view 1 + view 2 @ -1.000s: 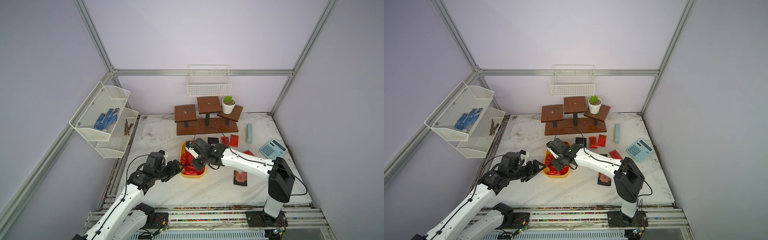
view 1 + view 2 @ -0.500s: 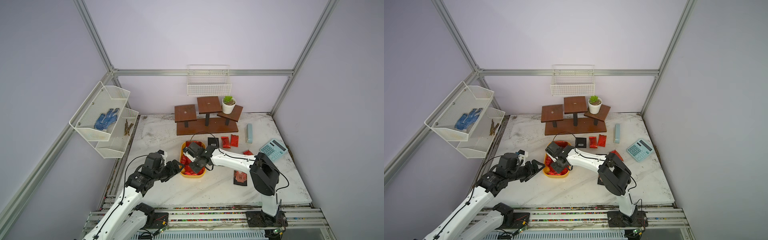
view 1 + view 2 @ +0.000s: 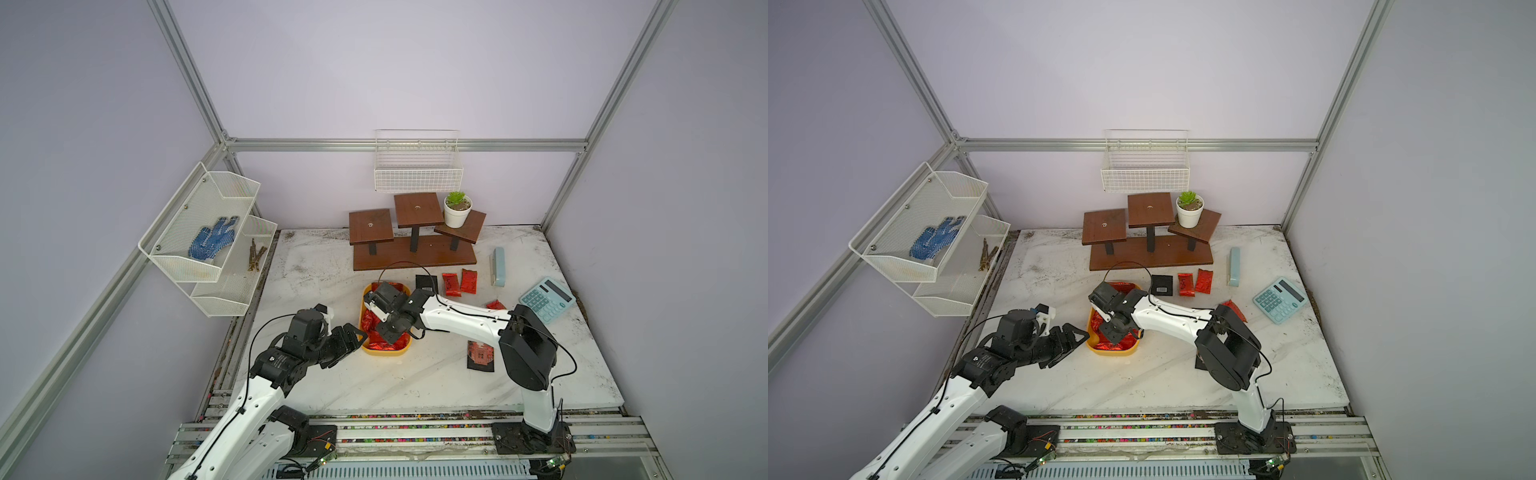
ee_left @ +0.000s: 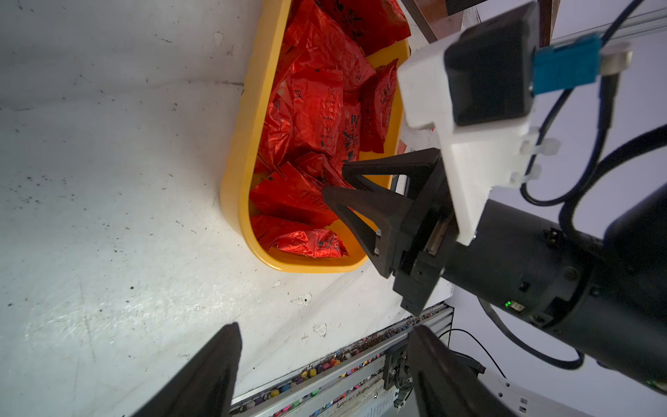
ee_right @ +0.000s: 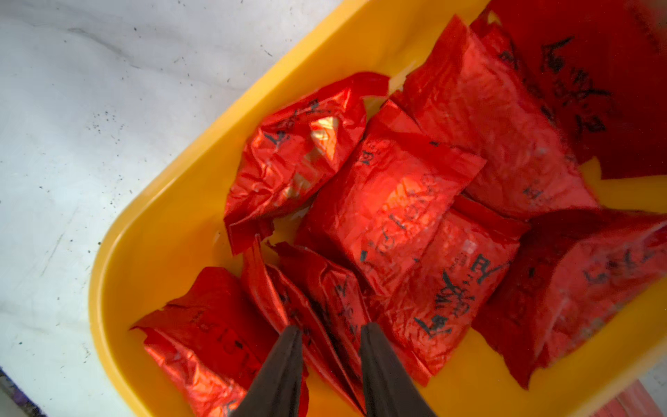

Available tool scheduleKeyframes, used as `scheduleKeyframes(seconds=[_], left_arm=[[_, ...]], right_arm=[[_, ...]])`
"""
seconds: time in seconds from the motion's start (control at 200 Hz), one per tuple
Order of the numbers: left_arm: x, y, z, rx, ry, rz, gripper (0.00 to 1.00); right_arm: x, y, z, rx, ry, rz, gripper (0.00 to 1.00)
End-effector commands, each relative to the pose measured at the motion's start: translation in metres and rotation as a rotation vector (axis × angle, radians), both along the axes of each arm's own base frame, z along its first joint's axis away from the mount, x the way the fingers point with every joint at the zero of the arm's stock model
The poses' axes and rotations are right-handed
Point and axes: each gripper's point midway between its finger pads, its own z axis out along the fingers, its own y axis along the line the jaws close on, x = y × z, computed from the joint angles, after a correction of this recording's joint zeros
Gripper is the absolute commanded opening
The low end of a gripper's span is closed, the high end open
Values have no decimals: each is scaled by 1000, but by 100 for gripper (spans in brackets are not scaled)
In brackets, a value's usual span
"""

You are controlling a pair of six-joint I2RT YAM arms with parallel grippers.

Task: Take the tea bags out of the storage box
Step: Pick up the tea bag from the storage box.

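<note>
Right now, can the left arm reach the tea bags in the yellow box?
Probably not cleanly: the right arm's fingers sit among the tea bags in the box, directly ahead of the left fingers.

Crinkled red foil tea bags (image 5: 393, 216) lie heaped in the shallow yellow storage box (image 5: 173, 202)
</note>
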Motion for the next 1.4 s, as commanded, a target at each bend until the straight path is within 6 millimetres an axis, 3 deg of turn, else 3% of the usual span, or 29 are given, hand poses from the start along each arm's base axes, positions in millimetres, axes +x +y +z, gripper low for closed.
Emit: scheduleKeyframes(seconds=[0.0, 0.28, 0.805, 1.25, 1.395], left_arm=[[-1, -1, 1, -17, -6, -3, 76], [1, -2, 1, -18, -5, -2, 76], [-3, -1, -3, -22, 7, -1, 77], [-2, -3, -5, -33, 10, -4, 77], [-2, -3, -6, -35, 11, -2, 77]], right_arm=[[-6, 7, -4, 17, 29, 37, 33], [-11, 5, 8, 51, 23, 38, 30], [-18, 5, -16, 19, 78, 52, 12], [-25, 3, -22, 13, 101, 66, 18], [-26, 4, -25, 15, 110, 65, 8]])
